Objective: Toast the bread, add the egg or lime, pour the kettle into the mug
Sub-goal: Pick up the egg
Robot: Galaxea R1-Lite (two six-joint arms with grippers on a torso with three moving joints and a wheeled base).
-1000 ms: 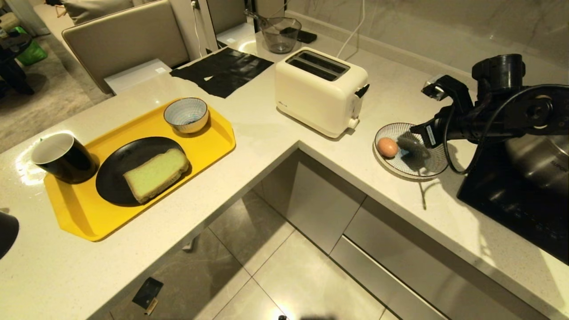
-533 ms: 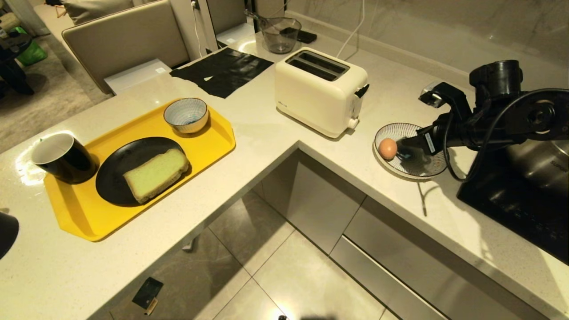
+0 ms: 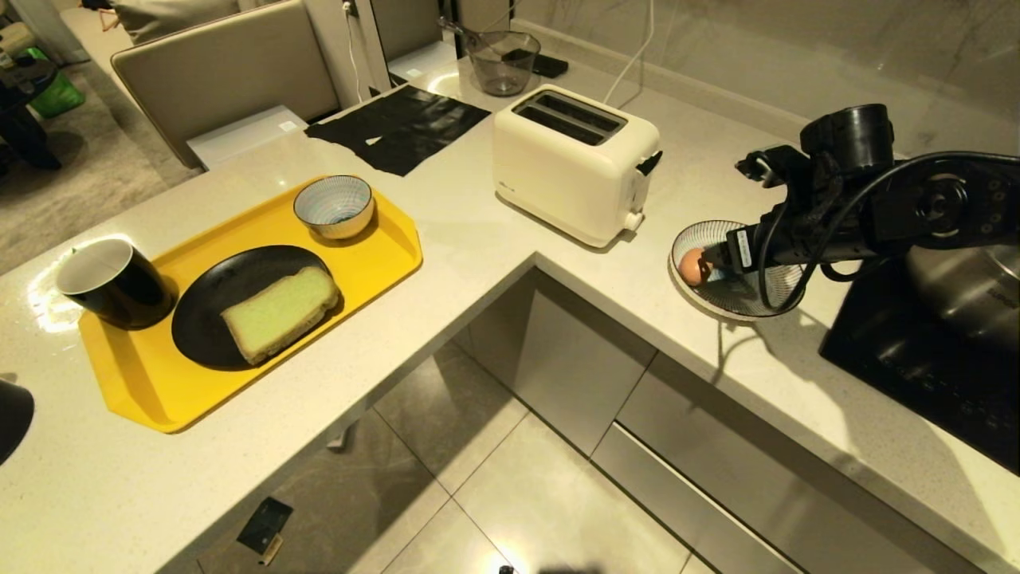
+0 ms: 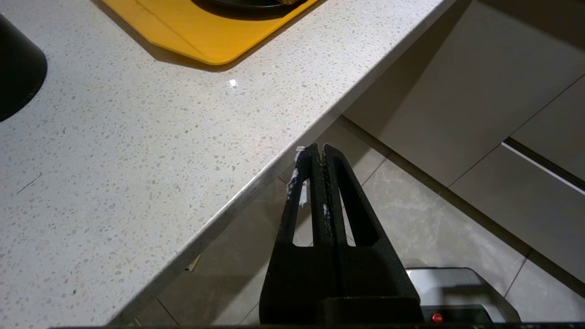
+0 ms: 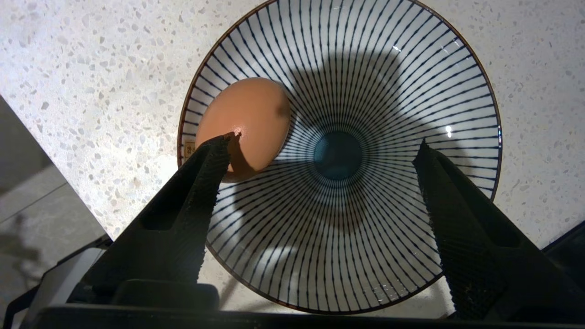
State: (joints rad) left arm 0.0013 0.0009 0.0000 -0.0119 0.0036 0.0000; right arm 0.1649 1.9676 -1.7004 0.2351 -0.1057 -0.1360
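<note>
I am holding my right gripper [image 5: 322,146] over the round blue-and-white striped plate [image 3: 765,307] on the pale speckled stone counter [image 3: 494,231], with its two black fingers standing wide apart and nothing between them. In the right wrist view, one fingertip [image 5: 219,148] is sitting at the near edge of the small smooth light-brown egg [image 5: 244,123]; whether it is touching I cannot tell. The egg is lying against the plate's rim, on the side toward the cream two-slot toaster [image 3: 574,163]; both slots are showing empty.

My left gripper [image 4: 318,153] is hanging off the counter's edge over the tiled floor [image 4: 411,219], its fingers pressed together on nothing.

On the other stretch of counter, the thick slice of pale green bread with a tan crust [image 3: 279,312] is lying on a flat black plate [image 3: 199,319], which is sitting on the yellow plastic tray [image 3: 151,383]. A small striped bowl [image 3: 333,206] is standing at the tray's far corner. The glossy black mug with a white inside [image 3: 111,283] is standing upright at the tray's left end. At my right, a shiny steel pot [image 3: 968,291] is sitting on a black glass hob [image 3: 916,359].
</note>
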